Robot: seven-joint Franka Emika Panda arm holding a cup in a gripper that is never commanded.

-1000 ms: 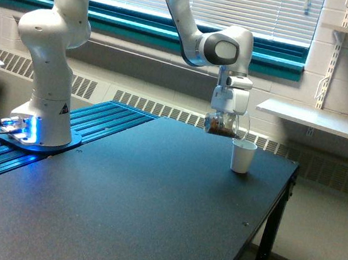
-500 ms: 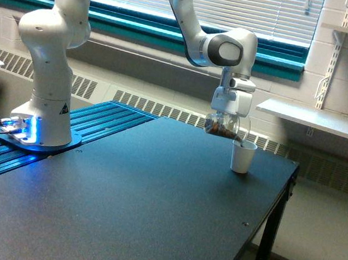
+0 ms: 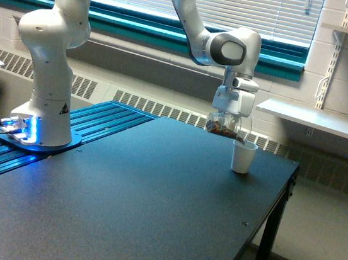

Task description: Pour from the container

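While the gripper (image 3: 229, 116) pinches the small clear plastic cup of brown granules (image 3: 224, 126), tipped rightward, its mouth hangs just above the white paper cup (image 3: 242, 157).

The white Franka arm (image 3: 194, 18) runs off the top edge at about 12 o'clock, so its upper links are cut away, and the black rectangular table (image 3: 151, 216) is cut by the bottom and left edges from 6 to 9 o'clock. The gripper (image 3: 228, 119) is too small to show how its fingers sit on the small clear plastic cup of brown bits (image 3: 223, 128). The inside of the small white paper cup (image 3: 242, 157) is hidden by its own wall.
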